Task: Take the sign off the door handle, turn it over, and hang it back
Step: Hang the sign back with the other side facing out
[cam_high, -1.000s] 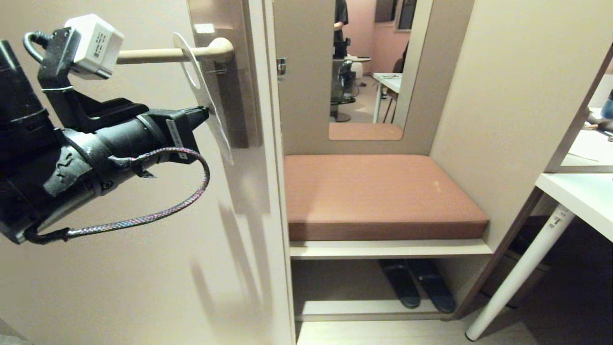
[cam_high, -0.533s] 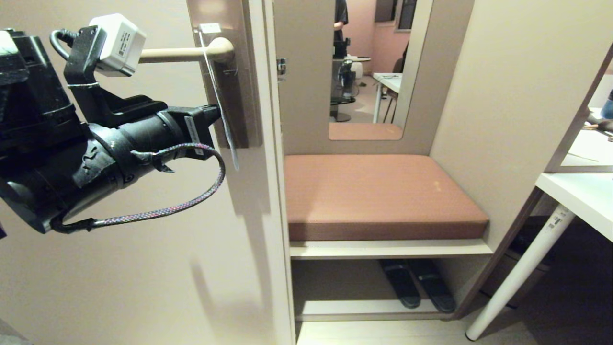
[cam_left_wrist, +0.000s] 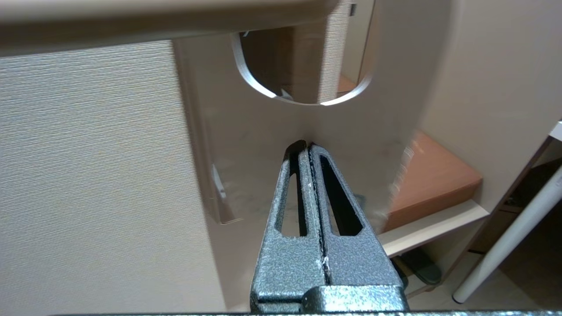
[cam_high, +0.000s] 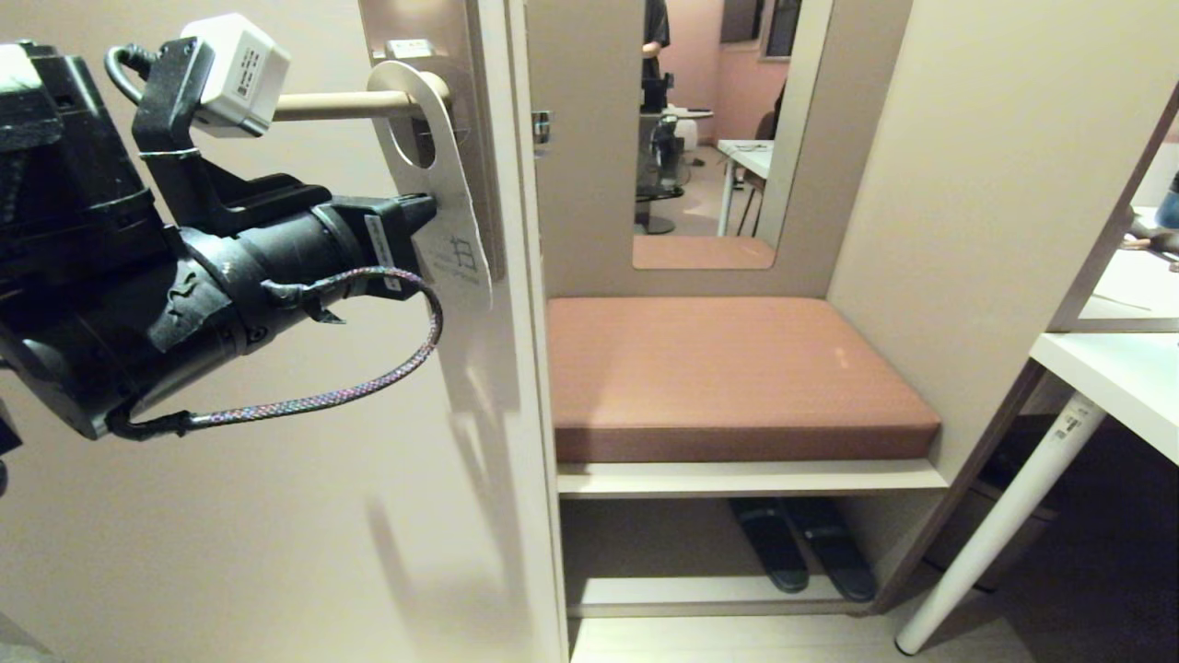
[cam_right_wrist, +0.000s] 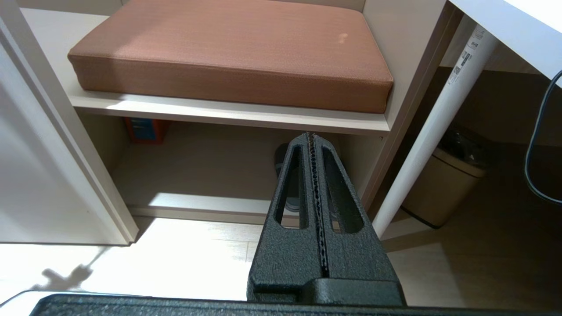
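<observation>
From my head camera, my left end effector (cam_high: 426,214) reaches in from the left at the door, its tips against the sign (cam_high: 442,193), which hangs by its oval hole on the door handle (cam_high: 341,105) right at the elbow by the brown backplate (cam_high: 433,28). The sign's pale face is turned outward, with a small printed mark near its lower end; the wording is too small to read. My left wrist camera adds what the head view cannot: the two fingers (cam_left_wrist: 340,245) are pressed together, their tips meeting the sign (cam_left_wrist: 263,131) just under the hole, whether they pinch its edge I cannot tell. My right wrist camera shows my right end effector (cam_right_wrist: 311,137), which the head view does not catch at all; it is closed with nothing between the fingers, pointing nearly level toward a brown cushion (cam_right_wrist: 237,48) on a shelf, a white desk leg (cam_right_wrist: 439,114) and a small bin (cam_right_wrist: 443,184) on the floor.
</observation>
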You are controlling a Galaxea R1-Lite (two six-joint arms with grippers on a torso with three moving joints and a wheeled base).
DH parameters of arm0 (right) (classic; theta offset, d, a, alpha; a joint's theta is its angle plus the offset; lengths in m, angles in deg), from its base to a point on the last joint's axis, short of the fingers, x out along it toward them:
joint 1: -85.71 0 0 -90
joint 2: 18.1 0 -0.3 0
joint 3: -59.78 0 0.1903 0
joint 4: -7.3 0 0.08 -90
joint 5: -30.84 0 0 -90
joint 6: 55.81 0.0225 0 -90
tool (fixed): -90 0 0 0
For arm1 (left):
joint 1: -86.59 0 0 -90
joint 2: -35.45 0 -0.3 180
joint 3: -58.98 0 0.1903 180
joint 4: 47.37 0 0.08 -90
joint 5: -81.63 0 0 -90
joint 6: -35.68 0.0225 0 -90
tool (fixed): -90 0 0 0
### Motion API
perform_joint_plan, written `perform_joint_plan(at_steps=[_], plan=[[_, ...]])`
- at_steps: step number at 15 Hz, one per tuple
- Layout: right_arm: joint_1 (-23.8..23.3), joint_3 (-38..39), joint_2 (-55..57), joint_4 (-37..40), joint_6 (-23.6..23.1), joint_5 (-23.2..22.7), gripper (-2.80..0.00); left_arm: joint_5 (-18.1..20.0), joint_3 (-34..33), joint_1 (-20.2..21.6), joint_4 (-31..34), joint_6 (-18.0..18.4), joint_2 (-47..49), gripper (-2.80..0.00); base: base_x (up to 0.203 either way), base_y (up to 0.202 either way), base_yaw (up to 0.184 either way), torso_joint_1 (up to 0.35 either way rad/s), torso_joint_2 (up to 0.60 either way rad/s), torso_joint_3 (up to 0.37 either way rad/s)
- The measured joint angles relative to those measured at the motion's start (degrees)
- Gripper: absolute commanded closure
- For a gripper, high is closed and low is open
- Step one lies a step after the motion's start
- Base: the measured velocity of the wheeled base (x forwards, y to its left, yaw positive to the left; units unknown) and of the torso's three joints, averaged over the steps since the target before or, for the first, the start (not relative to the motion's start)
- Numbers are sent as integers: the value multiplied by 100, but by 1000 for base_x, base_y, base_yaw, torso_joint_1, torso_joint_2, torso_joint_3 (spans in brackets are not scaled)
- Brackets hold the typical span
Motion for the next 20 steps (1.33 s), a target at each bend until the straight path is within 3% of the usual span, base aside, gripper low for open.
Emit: perform_joint_plan(at_steps=[20], plan=[[5, 0, 0, -2, 2, -2, 0, -30, 102, -200, -140, 29, 247, 0, 0, 0, 0, 0, 0, 0]])
